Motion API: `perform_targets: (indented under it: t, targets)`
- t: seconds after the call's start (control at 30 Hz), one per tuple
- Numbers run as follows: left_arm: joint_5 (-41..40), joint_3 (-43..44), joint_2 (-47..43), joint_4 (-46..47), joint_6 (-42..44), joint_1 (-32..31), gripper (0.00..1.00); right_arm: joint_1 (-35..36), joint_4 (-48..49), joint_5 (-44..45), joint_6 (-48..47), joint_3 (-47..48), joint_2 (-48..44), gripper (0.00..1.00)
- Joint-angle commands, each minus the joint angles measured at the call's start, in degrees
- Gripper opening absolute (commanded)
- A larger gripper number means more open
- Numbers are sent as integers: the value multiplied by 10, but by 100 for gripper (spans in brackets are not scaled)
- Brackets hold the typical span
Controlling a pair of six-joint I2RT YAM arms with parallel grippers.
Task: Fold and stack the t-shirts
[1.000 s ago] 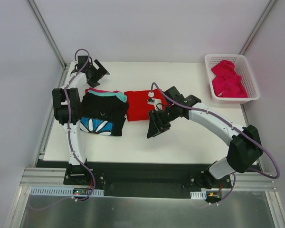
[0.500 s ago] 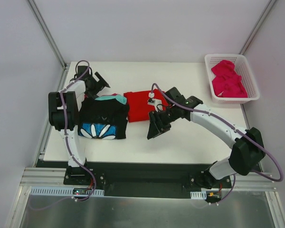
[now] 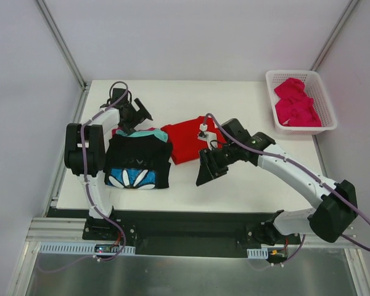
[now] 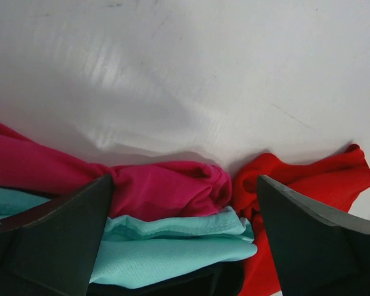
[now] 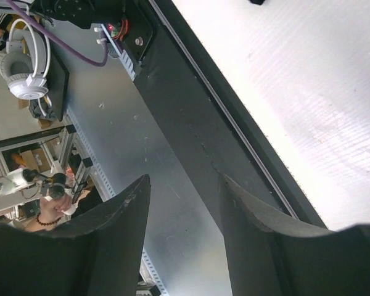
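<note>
A folded black t-shirt (image 3: pixel 139 154) with a blue-and-white flower print lies at the left of the table. It lies on a magenta-pink t-shirt (image 4: pixel 166 188) whose edge sticks out behind it. My left gripper (image 3: pixel 137 120) hangs open at that back edge, its jaws straddling the pink cloth and the black shirt's teal collar lining (image 4: pixel 172 246) without closing on them. A red t-shirt (image 3: pixel 188 139) lies folded just to the right. My right gripper (image 3: pixel 205 171) is open and empty by the red shirt's near right corner, fingertips pointing at the table's near edge.
A white lattice basket (image 3: pixel 324 98) at the far right corner holds crumpled magenta-pink cloth (image 3: pixel 296 102). The table's near edge (image 5: pixel 234 132) and the black frame rail run below my right gripper. White walls enclose the table at the back and on both sides.
My left gripper has swung from the far left corner down to the back edge of the black shirt. The right arm drifted slightly right and nearer. The shirts shifted a little.
</note>
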Motion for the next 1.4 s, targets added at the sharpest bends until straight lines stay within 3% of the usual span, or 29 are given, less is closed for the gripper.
perform_targets:
  t: [0.0,0.13,0.23,0.3,0.6,0.77,0.97,1.27,1.37]
  targets:
    - [-20,-17,-52,-19,-19,-22,99,2,9,33,19,-11,-43,50]
    - [-83,-68,-126,-19,10,-6,99,-10,142,91,90,-69,-76,51]
    - [-61,-98,-172,-20,36,45,99,-19,210,92,130,-90,-56,51]
    - [-25,-106,-195,-24,67,69,99,-19,226,89,135,-86,-35,51]
    - [-54,-206,-341,-89,130,151,99,-19,271,81,144,-79,43,51]
    - [30,-222,-338,-101,164,186,92,-23,274,82,142,-77,58,51]
    - [93,-251,-345,-98,209,225,98,-34,301,59,154,-79,79,51]
    - [175,-293,-305,-34,230,269,90,-49,316,31,154,-67,112,51]
    - [195,-293,-282,-14,214,273,92,-52,319,28,153,-67,115,51]
